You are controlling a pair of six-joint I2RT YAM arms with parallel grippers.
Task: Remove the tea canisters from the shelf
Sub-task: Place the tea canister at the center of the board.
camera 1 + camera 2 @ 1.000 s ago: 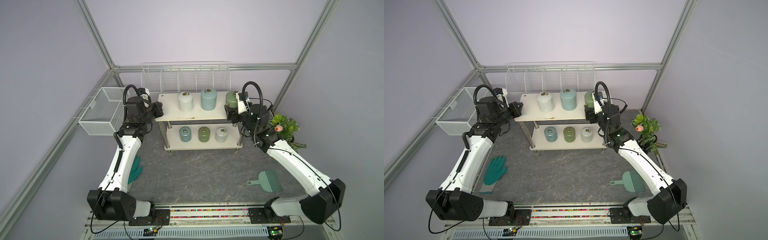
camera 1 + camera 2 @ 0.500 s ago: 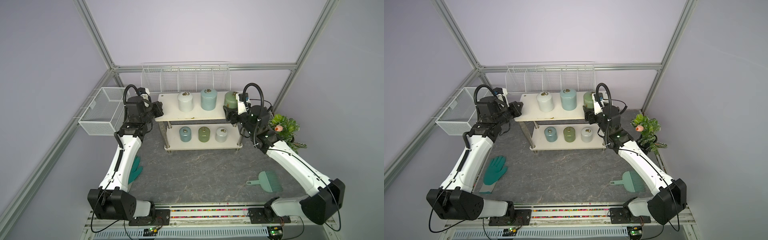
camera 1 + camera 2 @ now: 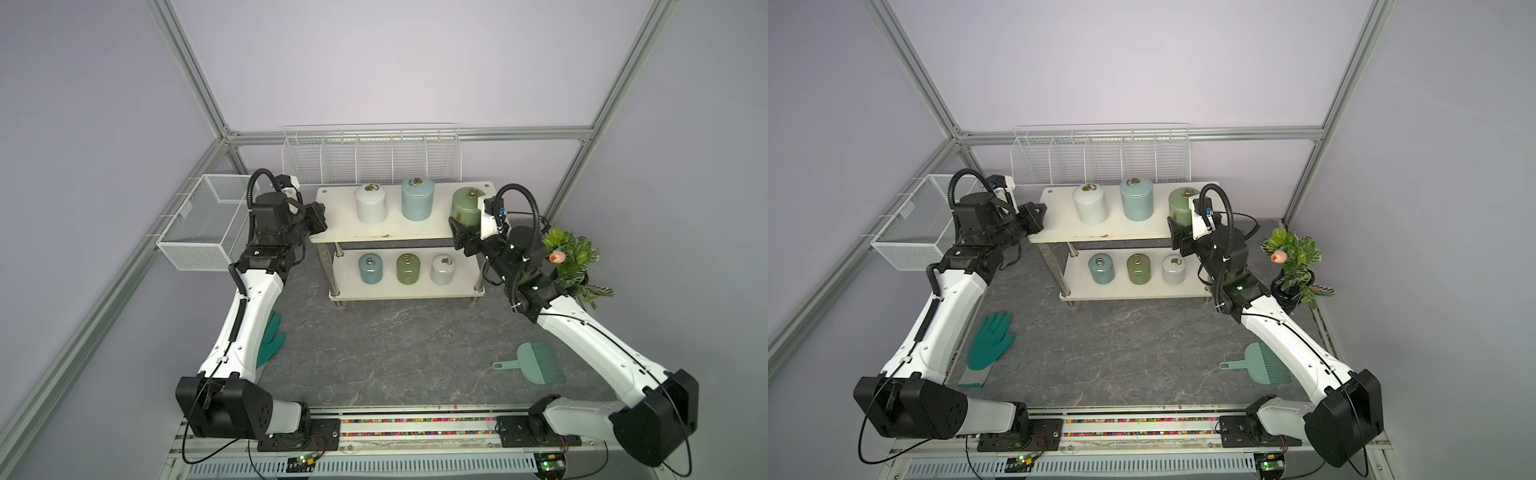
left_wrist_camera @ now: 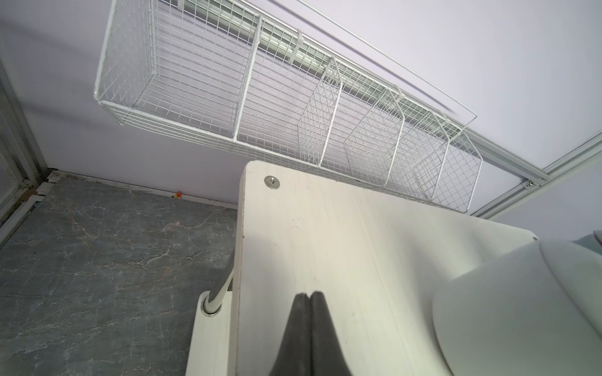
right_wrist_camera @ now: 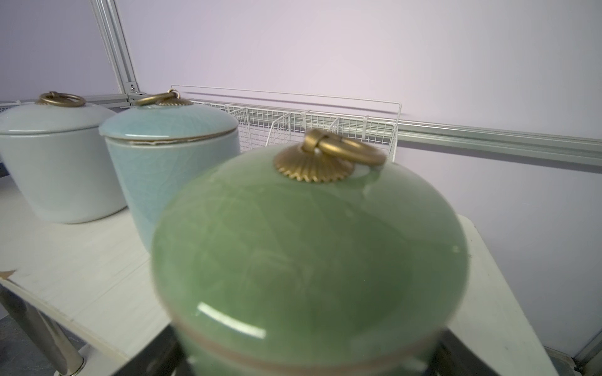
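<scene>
The grey marbled table (image 3: 395, 345) carries everything. The shelf (image 3: 345, 226) stands toward its back, two cream boards on chrome posts. The left arm (image 3: 249, 316) reaches up to one end of the shelf and the right arm (image 3: 602, 340) to the opposite end. On the wall behind the shelf hangs a long divided wire rack (image 3: 370, 158). A mesh basket (image 3: 203, 224) hangs on the side wall beyond the shelf's end on the left arm's side.

Beyond the shelf's other end stands a potted plant (image 3: 571, 257). In front of the shelf a green glove (image 3: 990, 347) lies on the left arm's side and a teal hand brush (image 3: 536, 361) on the right arm's side.

All six tea canisters are on the shelf, lids on. On the top board, the large white canister (image 3: 371, 205) is nearest the left arm's end, the large blue canister (image 3: 417, 201) is in the middle, and the large green canister (image 3: 467, 208) is at the right arm's end. On the lower board sit the small blue canister (image 3: 370, 269), the small green canister (image 3: 407, 270) and the small white canister (image 3: 444, 270), in that order.

The right gripper (image 3: 460, 232) has its jaws spread around the large green canister's lower body, with dark fingers (image 5: 153, 358) against each side. I cannot tell whether the canister has left the board. The left gripper (image 4: 308, 294) holds nothing. Its fingers are pressed together over the bare end of the top board, just beside the large white canister.
</scene>
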